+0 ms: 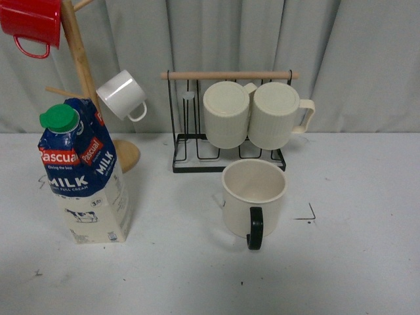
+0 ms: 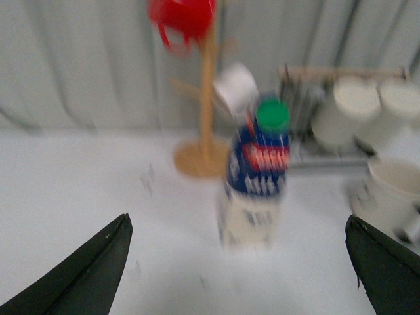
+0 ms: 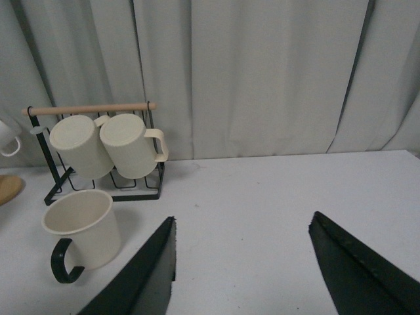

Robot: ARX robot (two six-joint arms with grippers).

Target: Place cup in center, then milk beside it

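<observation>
The cup [image 1: 252,197] stands upright on the white table [image 1: 197,275], a little right of the middle in the front view, mouth up, its black handle [image 1: 255,228] turned toward the camera. It touches nothing. Just behind it is a black wire rack [image 1: 180,157] with a wooden bar [image 1: 230,75] on top, and two ribbed mugs [image 1: 226,113] hang on it side by side, bottoms facing forward. The milk [image 1: 82,174] stands upright well to the left of the cup, green cap [image 1: 59,118] on, apart from it with bare table between them. Close behind the milk rises a wooden mug tree [image 1: 82,65], carrying a small white mug [image 1: 121,94] and a red mug [image 1: 31,23]. A small black corner mark [image 1: 310,213] sits on the table to the right of the cup. A grey curtain [image 1: 367,59] closes the back. Neither arm shows in the front view. The left gripper [image 2: 236,222] is spread wide with nothing between its fingers, its blurred wrist view facing the milk. The right gripper [image 3: 243,218] is about half open and empty above bare table, with the cup off to one side of it
</observation>
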